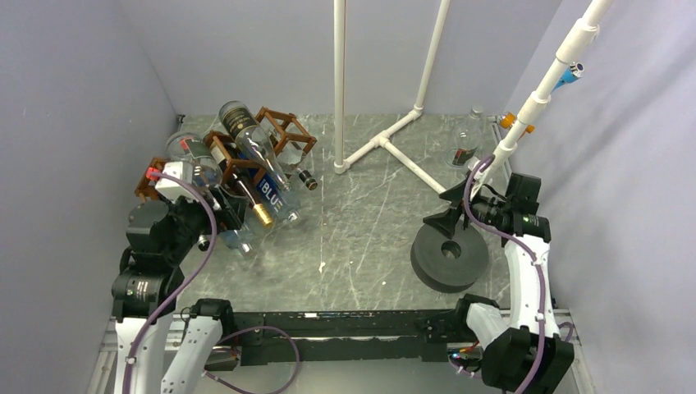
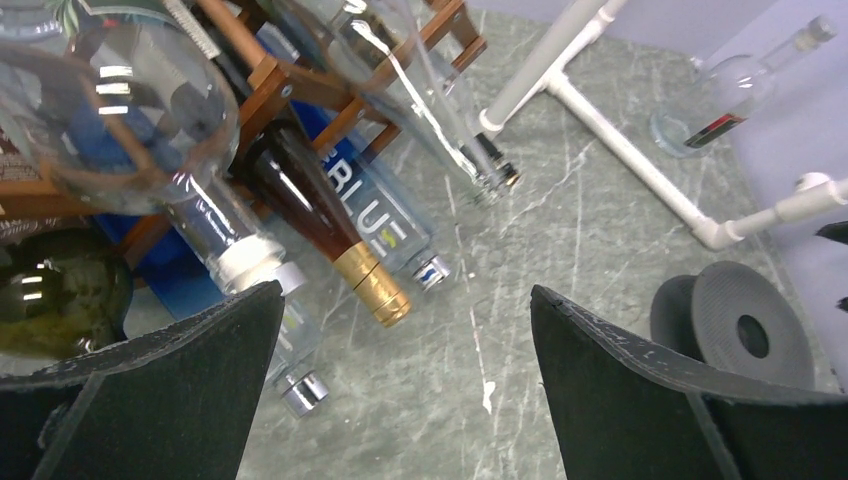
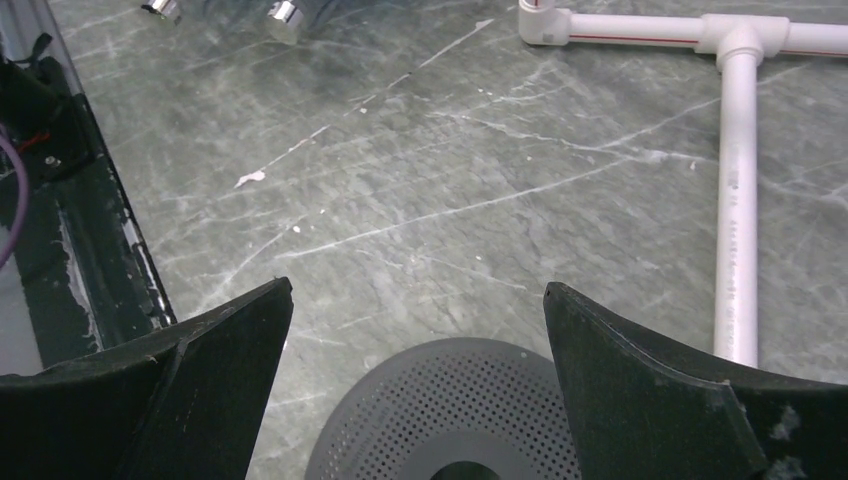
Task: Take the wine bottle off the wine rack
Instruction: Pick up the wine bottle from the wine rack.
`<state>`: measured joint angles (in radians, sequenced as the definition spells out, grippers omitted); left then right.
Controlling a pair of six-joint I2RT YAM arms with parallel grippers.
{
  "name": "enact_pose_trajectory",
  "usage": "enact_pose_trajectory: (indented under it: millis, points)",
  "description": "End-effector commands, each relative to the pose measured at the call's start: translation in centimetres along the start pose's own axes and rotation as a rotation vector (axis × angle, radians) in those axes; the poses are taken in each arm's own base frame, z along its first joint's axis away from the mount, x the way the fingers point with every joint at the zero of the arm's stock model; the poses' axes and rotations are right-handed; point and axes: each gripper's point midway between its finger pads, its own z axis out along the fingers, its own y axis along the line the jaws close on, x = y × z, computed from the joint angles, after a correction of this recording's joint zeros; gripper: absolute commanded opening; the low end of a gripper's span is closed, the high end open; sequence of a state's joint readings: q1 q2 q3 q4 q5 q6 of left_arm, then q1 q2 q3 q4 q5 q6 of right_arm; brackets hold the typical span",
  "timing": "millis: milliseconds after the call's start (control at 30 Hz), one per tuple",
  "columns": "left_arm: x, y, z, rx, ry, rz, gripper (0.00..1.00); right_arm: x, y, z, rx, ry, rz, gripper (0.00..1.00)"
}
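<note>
While my left gripper (image 2: 403, 300) hangs wide open and empty just short of the wine rack (image 2: 270, 85), I count nothing done: the wine bottle (image 2: 305, 195) with the gold foil neck lies in the rack, ungrasped. My right gripper (image 3: 418, 300) gapes empty above a grey disc (image 3: 450, 400).

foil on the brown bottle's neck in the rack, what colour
The foil is gold, clearest in the left wrist view.

Brown wine rack (image 2: 268, 85), grey-veined table (image 1: 369, 234)
</note>
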<state>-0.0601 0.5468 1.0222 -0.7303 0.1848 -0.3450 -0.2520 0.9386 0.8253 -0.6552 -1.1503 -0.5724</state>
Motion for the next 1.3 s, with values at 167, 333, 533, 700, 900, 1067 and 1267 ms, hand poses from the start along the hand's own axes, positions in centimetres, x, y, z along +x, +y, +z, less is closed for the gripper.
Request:
enact_pose_trajectory:
  millis: [167, 333, 533, 700, 900, 1067, 1267]
  points:
    - [-0.6, 0.6, 1.3, -0.011, -0.071, -0.007, 0.99, 0.7, -0.5, -2.5, 0.005, -0.116, -0.056, 1.00]
    - [-0.8, 0.7, 2.2, -0.011, -0.066, 0.017, 0.99, 0.9, -1.4, -3.4, 0.061, -0.127, -0.034, 1.00]
    - [0.2, 0.1, 3.4, 0.025, -0.029, -0.038, 0.99, 0.5, -2.3, -3.7, 0.101, -0.121, 0.008, 1.00]
    - [1.2, -1.4, 3.9, 0.082, 0.055, -0.160, 0.99, -0.3, -2.1, -3.4, 0.071, -0.125, 0.051, 1.00]
    - [-1.6, 0.9, 3.1, -0.098, -0.052, -0.258, 0.99, 0.2, -1.2, -1.7, 0.044, -0.038, 0.028, 1.00]
    - [-4.7, 2.3, 2.6, -0.252, -0.044, -0.252, 0.99, 0.2, -1.1, -0.9, 0.058, 0.001, 0.005, 1.00]
    - [-3.8, 6.1, 2.2, -0.523, 0.032, -0.289, 0.95, 0.5, -1.1, -0.6, 0.056, 0.028, 0.014, 1.00]
